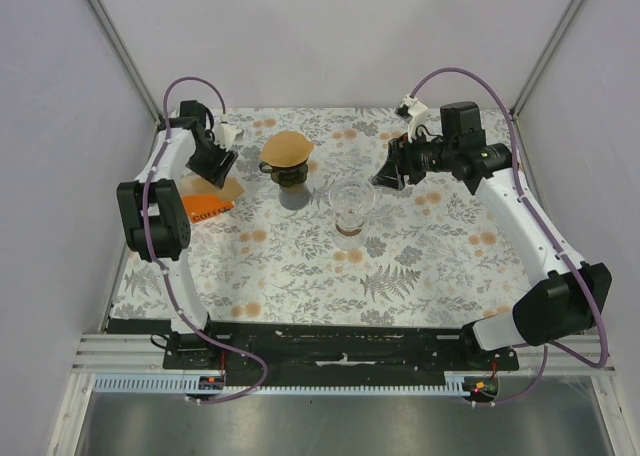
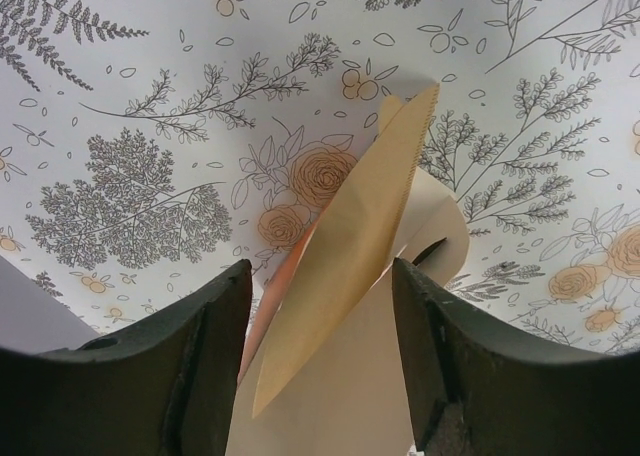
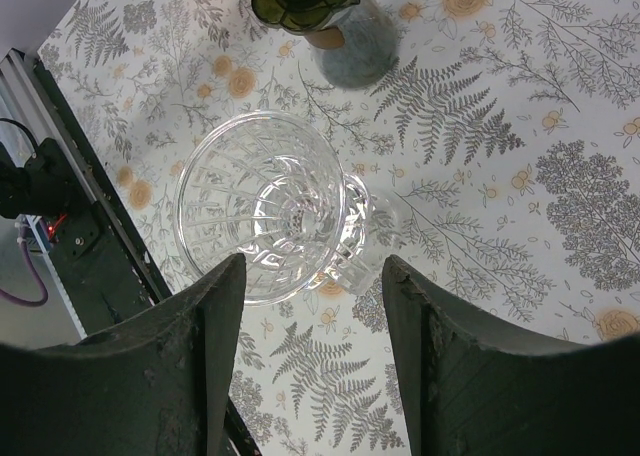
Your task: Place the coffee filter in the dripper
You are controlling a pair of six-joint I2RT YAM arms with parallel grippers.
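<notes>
Filter of tan folded paper point(image 2: 350, 256) stands inside your left claw point(image 2: 322, 274), spread wide, long edge running ahead; right claw point(image 3: 312, 266), also wide, hovers over clear glass dripper point(image 3: 262, 208).

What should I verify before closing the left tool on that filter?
1. Left tool open, jaws either side of the raised filter: ok.
2. Only one sheet between the jaws: cannot tell.
3. Glass dripper upright and empty: ok.
4. Right tool open, gripping nothing: ok.
5. Path to the glass dripper free of the right tool: cannot tell; it hovers close to it.
6. Dark dripper free: not ok, a brown filter sits on it.
</notes>
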